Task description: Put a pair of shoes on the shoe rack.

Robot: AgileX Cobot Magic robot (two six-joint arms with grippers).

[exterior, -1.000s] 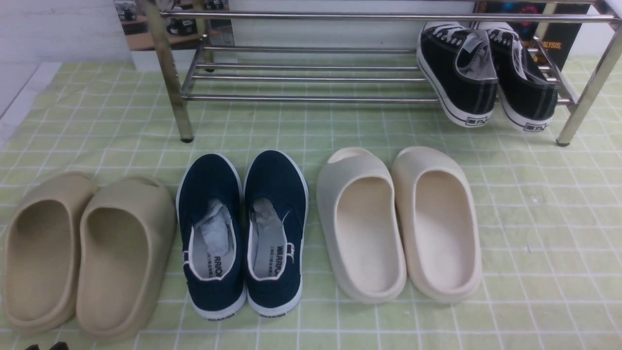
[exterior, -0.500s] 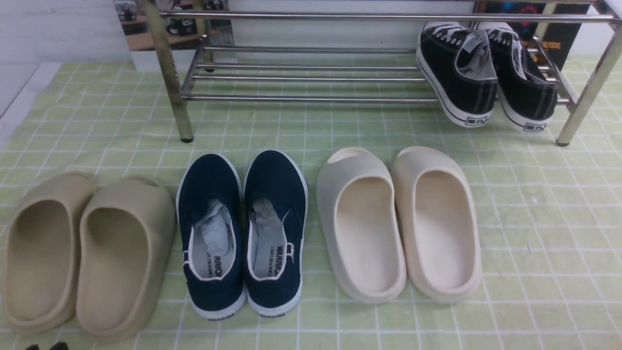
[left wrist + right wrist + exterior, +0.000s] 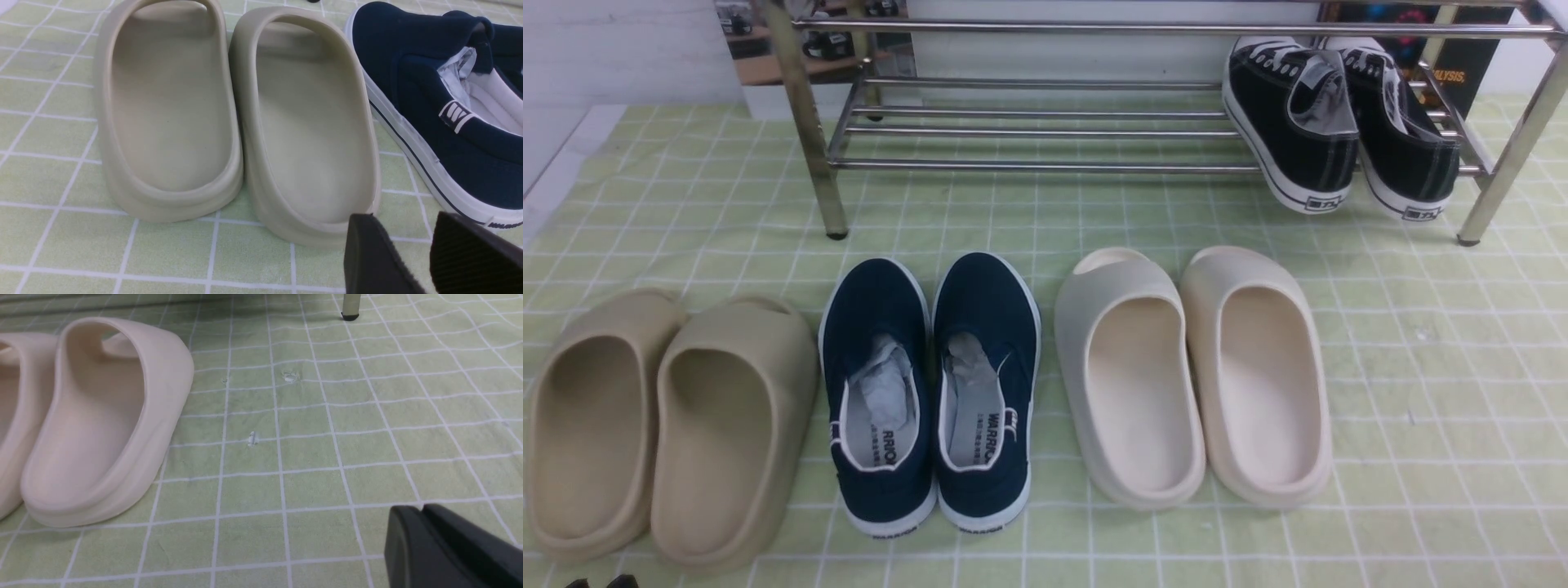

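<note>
Two black white-soled sneakers

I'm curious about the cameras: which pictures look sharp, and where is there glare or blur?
Front view: even light, bright glints on the shiny steel-tube shoe rack. Left wrist view: beige foam slides sharp, the gripper's black fingers soft. Right wrist view: green checked cloth crisp, no glare.

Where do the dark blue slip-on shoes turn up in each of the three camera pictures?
Front view: dark blue shoes, bottom centre-left, between the tan slides and the cream slides.
Left wrist view: one blue shoe at the right edge.
Right wrist view: not in it.
Shared landmark: the green checked cloth, seen everywhere.
</note>
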